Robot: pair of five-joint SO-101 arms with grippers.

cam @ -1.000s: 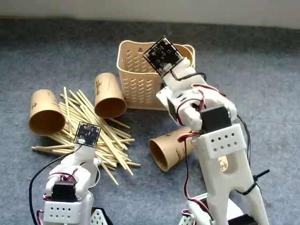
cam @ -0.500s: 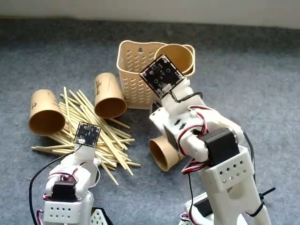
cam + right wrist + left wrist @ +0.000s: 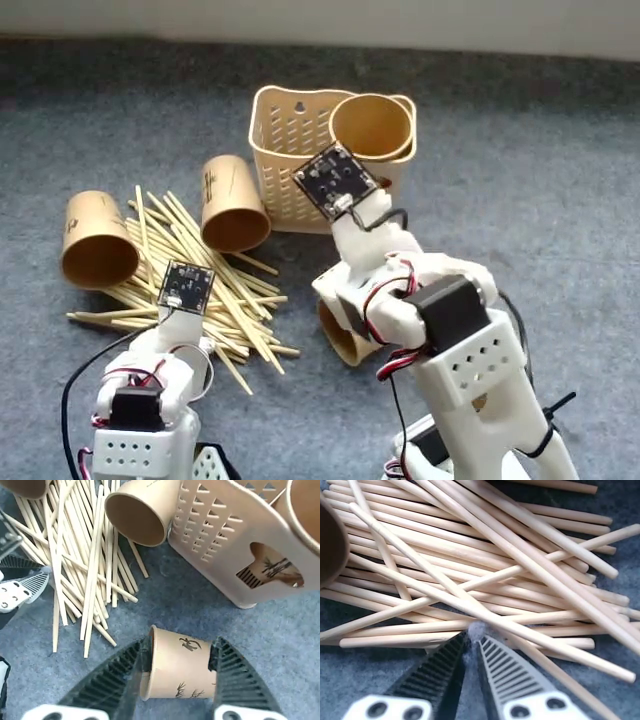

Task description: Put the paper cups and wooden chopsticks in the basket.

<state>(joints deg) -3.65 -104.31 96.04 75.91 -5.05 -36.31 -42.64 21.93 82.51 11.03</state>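
the step in hand looks like picking up the next paper cup: one cup (image 3: 372, 125) already stands mouth-up inside the basket (image 3: 290, 150), and the right hand (image 3: 180, 645) hangs well above a lying cup (image 3: 177, 672) on the grey tabletop (image 3: 560, 200), its jaws apart but not yet around the cup's wall, mouth end toward one jaw's side; the pads don't touch the paper yet. from this hand the basket sits just ahead, beyond the fingertips and near, its handle cut-out facing back. my guess is the next move calls for lowering to the cup, squeezing gently so the thin wall doesn't buckle, lifting clear of the basket rim, then releasing beside the cup already in there. the left hand (image 3: 473, 636) sits low with its jaws all but together, gripping nothing, the tips right at the near edge of the wooden chopsticks (image 3: 485, 565), which fan out ahead of it in a crossed pile. two more cups (image 3: 235, 205) (image 3: 98, 240) lie on their sides past that pile, both waiting along with every stick
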